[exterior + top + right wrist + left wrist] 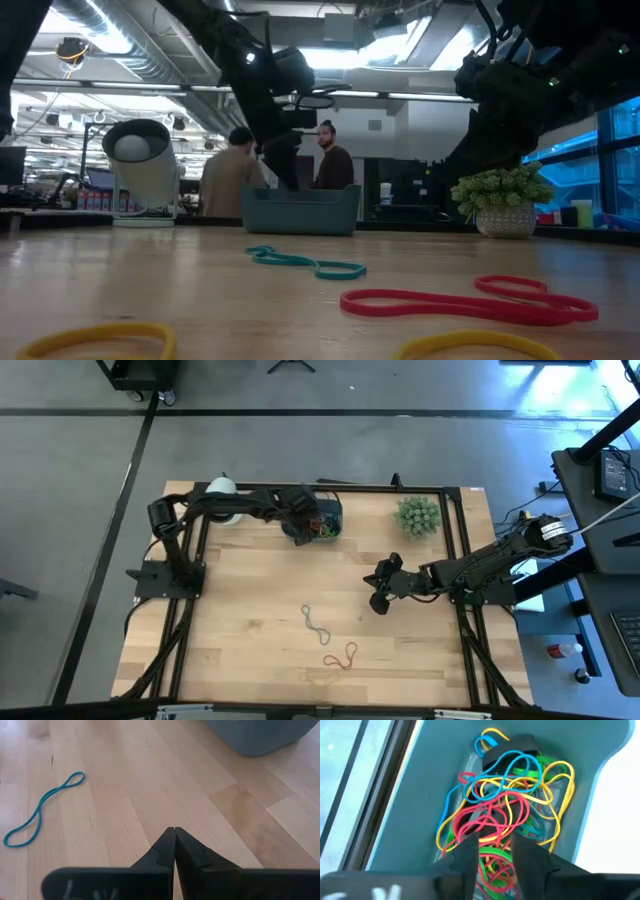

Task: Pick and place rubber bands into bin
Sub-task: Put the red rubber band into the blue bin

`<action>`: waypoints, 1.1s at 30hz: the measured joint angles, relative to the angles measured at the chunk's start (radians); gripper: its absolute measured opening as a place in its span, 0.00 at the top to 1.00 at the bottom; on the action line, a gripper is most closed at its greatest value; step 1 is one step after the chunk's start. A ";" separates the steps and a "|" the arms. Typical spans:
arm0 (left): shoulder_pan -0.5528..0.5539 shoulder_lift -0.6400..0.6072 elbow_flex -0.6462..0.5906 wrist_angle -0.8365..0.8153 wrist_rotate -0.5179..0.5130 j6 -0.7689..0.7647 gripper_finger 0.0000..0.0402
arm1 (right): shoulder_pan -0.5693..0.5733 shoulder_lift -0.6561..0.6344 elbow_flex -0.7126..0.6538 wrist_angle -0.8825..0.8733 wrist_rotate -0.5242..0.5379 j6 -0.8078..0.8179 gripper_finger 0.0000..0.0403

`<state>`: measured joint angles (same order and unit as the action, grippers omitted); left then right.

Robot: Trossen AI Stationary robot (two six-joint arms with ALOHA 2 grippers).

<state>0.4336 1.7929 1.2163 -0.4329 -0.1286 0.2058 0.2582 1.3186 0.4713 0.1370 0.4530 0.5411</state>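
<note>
Hovering over the bin (325, 520) of rubber bands (505, 805), the left claw (496, 851) stands parted and may snag loops on lifting, while the shut right claw (174, 845) waits above the bench (250, 610).

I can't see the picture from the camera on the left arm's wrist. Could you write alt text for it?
A tangle of red, yellow, green and blue rubber bands lies inside a teal bin, seen from close above. The left gripper hangs just over the pile with its dark jaws slightly apart and nothing between them.
</note>
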 joint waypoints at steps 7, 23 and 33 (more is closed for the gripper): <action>-0.006 -0.095 0.000 -0.063 0.002 -0.055 0.66 | 0.000 0.000 0.000 -0.001 0.000 0.000 0.96; -0.314 -0.513 -0.382 -0.009 0.007 -0.302 0.99 | 0.001 0.002 0.000 -0.009 -0.031 0.058 0.96; -0.505 -0.746 -0.672 0.085 -0.136 -0.456 0.99 | 0.082 0.002 0.004 0.001 -0.037 0.112 0.99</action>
<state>-0.0710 1.0469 0.5440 -0.3477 -0.2651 -0.2502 0.3398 1.3205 0.4758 0.1383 0.4164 0.6530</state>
